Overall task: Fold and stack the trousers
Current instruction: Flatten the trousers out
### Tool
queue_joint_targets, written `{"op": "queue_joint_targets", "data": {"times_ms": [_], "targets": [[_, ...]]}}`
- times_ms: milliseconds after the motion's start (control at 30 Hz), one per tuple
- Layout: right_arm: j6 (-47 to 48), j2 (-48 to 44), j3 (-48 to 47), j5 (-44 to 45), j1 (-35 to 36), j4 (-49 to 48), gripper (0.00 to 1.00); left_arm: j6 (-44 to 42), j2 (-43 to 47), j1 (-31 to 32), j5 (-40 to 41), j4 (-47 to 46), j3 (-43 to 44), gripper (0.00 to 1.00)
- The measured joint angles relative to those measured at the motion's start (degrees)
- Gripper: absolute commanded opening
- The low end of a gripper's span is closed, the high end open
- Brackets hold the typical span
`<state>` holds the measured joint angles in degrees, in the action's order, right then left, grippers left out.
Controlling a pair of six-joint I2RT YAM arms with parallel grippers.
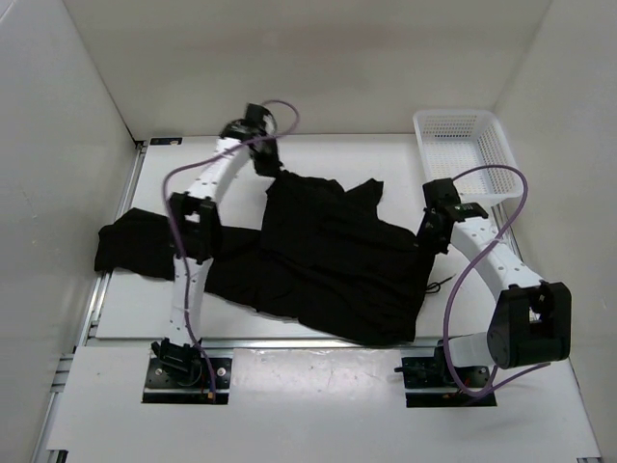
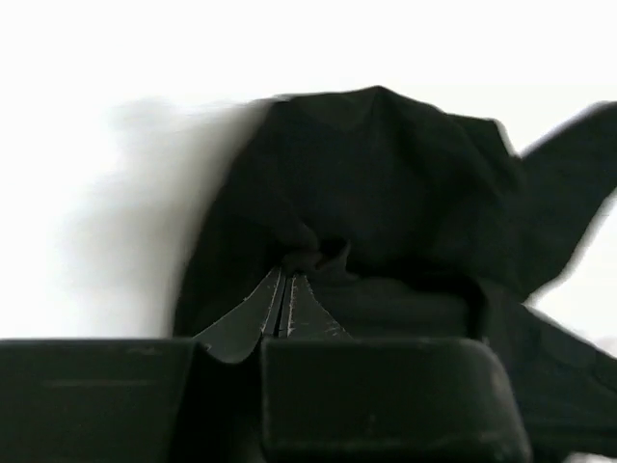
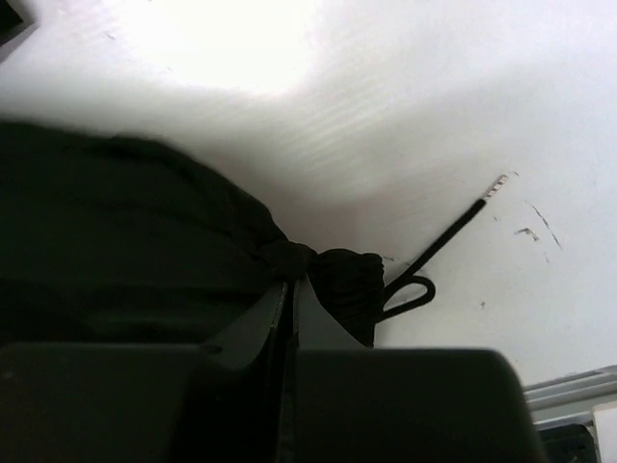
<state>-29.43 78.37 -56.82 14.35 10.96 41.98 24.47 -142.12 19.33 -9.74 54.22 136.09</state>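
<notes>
trousers (image 1: pixel 328 256) lie rumpled across the desk (image 1: pixel 357 159); left hand (image 2: pixel 286 277), arm arched far forward, clamps their far edge, right hand (image 3: pixel 292 287), held low, clamps the right edge beside the drawstring (image 3: pixel 443 241).

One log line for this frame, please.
left hand shut on trousers, far edge | right hand shut on trousers, right edge | trousers bunched, unfolded | basket far right

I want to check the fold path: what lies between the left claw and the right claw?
Only the trousers: the top view shows black cloth spanning from the left claw to the right claw.
</notes>
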Motion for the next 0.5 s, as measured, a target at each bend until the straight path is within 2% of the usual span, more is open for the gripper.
{"op": "queue_joint_targets", "data": {"times_ms": [200, 233, 300, 333, 367, 400, 433, 500], "targets": [[-0.31, 0.0, -1.14, -2.95, 0.92, -3.3, 0.0, 0.13, 27.58, -7.96, 1.66, -0.15, -17.84, 0.1], [-0.26, -0.02, -1.27, -3.19, 1.25, -4.11, 0.0, 0.07, 33.11, -7.67, 2.47, -0.68, -21.68, 0.15], [-0.04, -0.26, -1.16, -2.43, 1.29, -3.96, 0.0, 0.09, 43.32, -4.85, 4.52, -2.1, -30.62, 0.38], [0.04, -0.37, -0.98, -1.53, 1.03, -3.39, 0.0, 0.11, 48.61, -2.54, 5.4, -3.02, -36.06, 0.67], [0.09, -0.66, -0.61, -0.66, 0.7, -2.84, 0.0, -0.15, 52.59, -0.07, 5.46, -2.82, -40.7, 0.81], [0.09, -0.98, 0.0, 0.13, 0.42, -2.34, 0.0, -0.04, 55.3, 2.73, 5.27, -2.45, -44.7, 0.88], [0.09, -1.36, 0.57, 0.81, 0.2, -1.79, 0.0, 0.02, 56.63, 5.33, 5.25, -1.31, -47.39, 0.91], [0.11, -1.84, 1.79, 2.03, -0.13, -1.11, 0.0, -0.22, 54.9, 8.0, 6.21, 1.6, -48.57, 0.9]]}}
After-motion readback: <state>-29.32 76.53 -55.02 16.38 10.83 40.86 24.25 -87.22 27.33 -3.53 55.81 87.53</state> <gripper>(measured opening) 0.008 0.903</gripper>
